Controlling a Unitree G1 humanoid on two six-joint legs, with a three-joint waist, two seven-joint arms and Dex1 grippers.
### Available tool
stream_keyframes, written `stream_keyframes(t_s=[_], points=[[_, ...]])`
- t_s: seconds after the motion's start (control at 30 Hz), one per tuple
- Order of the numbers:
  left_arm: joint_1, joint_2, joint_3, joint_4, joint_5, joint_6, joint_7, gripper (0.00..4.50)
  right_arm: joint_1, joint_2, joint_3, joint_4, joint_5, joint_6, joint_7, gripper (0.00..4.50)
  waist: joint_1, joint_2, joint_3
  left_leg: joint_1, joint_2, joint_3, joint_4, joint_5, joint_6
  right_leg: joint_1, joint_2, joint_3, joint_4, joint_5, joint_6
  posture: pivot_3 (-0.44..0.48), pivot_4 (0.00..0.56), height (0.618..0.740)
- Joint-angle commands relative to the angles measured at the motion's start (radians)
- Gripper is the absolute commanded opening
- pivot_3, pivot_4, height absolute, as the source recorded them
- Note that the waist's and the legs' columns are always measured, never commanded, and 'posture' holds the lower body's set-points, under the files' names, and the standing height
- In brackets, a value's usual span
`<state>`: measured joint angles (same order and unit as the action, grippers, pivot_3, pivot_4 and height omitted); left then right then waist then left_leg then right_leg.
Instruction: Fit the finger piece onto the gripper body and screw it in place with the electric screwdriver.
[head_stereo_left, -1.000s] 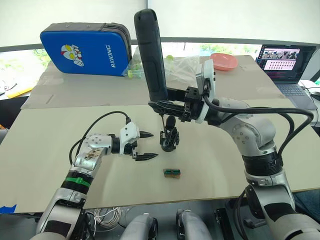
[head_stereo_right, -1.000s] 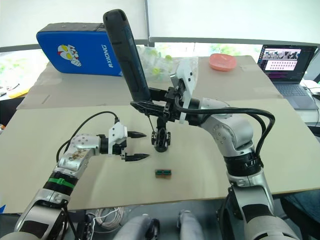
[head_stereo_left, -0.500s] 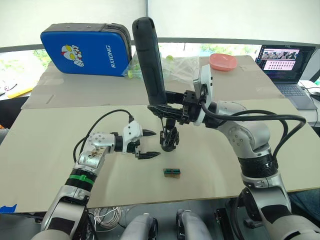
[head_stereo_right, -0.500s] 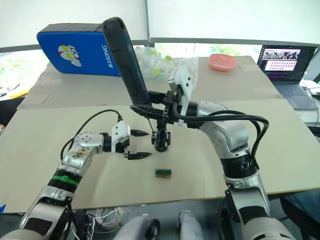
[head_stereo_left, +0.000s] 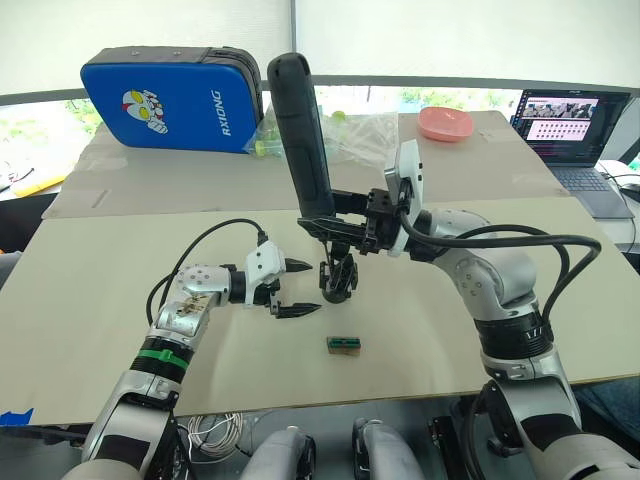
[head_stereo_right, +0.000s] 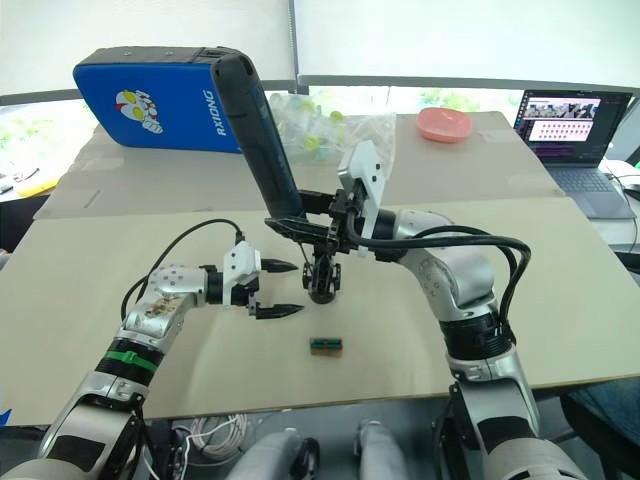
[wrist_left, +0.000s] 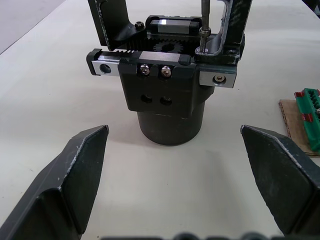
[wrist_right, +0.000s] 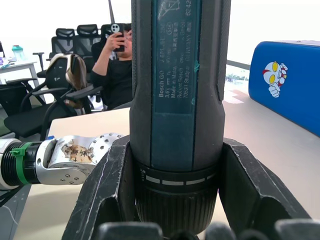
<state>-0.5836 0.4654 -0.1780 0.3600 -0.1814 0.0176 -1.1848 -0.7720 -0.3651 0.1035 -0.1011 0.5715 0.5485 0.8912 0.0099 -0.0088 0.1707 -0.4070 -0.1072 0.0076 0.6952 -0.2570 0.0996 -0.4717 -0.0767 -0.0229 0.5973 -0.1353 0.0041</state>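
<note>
Right gripper (head_stereo_left: 333, 210): clamped around the lower end of the electric screwdriver (head_stereo_left: 305, 135), which stands nearly upright and leans a bit to the robot's left. Its fingers (wrist_right: 107, 192) hug the barrel on both sides.
Screwdriver bit: thin metal shaft, comes down onto the top of the gripper body (wrist_left: 165, 82) right under the right gripper. Can't really make out whether the tip sits in a screw head.
Left gripper (head_stereo_left: 297, 288): spread wide, holding nothing, aimed at the gripper body from the robot's left, just beside it but not touching.
Gripper body: standing upright on the table (head_stereo_left: 100, 290), just past the open left fingers (wrist_left: 70, 180).
Finger piece: seems mounted on the body already, hard to tell it apart from the black frame.
Green block (head_stereo_left: 343, 344): lies flat near the left gripper, towards the robot, cut off in the left wrist view.
</note>
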Motion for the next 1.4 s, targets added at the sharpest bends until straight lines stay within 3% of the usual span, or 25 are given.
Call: stream_keyframes(t_s=[0.03, 0.47, 1.07, 1.17, 1.27, 1.4], points=[[-0.019, -0.003, 0.012, -0.017, -0.002, -0.022, 0.007, 4.50, -0.011, 0.006, -0.036, -0.028, 0.003, -0.050, 0.007, 1.90, 0.000, 0.000, 0.000, 0.000, 0.000, 0.000, 0.000, 0.000, 0.000, 0.000, 0.000, 0.000, 0.000, 0.000, 0.000, 0.000, 0.150, 0.740], [-0.064, -0.054, -0.008, 0.045, 0.025, -0.041, 0.029, 4.50, 0.017, -0.004, -0.032, -0.026, -0.024, -0.089, 0.036, 1.90, 0.001, 0.000, 0.000, 0.000, 0.000, 0.000, 0.000, 0.000, 0.000, 0.000, 0.000, 0.000, 0.001, 0.000, 0.000, 0.000, 0.150, 0.740], [-0.158, -0.185, -0.031, 0.311, 0.090, -0.177, 0.050, 4.50, 0.054, -0.005, -0.024, -0.035, -0.043, -0.112, 0.019, 1.90, 0.002, -0.001, 0.000, 0.001, 0.000, 0.000, 0.002, 0.000, 0.000, 0.001, 0.000, 0.000, 0.002, 0.000, 0.000, 0.000, 0.150, 0.740], [-0.165, -0.182, -0.026, 0.339, 0.096, -0.199, 0.046, 3.65, 0.051, -0.002, -0.022, -0.027, -0.047, -0.114, 0.016, 1.90, 0.002, -0.001, -0.001, 0.001, 0.000, 0.000, 0.002, 0.000, 0.000, 0.001, 0.000, 0.000, 0.003, 0.000, 0.000, 0.000, 0.150, 0.740], [-0.166, -0.180, -0.016, 0.345, 0.093, -0.187, 0.046, 2.33, 0.049, -0.001, -0.022, -0.025, -0.048, -0.114, 0.015, 1.90, 0.002, -0.001, -0.001, 0.001, 0.000, 0.000, 0.003, 0.000, 0.000, 0.001, -0.001, 0.001, 0.004, 0.000, 0.000, 0.000, 0.150, 0.740], [-0.163, -0.183, -0.025, 0.341, 0.102, -0.186, 0.043, 2.31, 0.054, -0.001, -0.021, -0.021, -0.050, -0.113, 0.019, 1.90, 0.002, -0.001, -0.001, 0.001, 0.000, 0.000, 0.004, 0.000, 0.000, 0.001, -0.001, 0.001, 0.006, 0.000, 0.000, 0.000, 0.150, 0.740]])
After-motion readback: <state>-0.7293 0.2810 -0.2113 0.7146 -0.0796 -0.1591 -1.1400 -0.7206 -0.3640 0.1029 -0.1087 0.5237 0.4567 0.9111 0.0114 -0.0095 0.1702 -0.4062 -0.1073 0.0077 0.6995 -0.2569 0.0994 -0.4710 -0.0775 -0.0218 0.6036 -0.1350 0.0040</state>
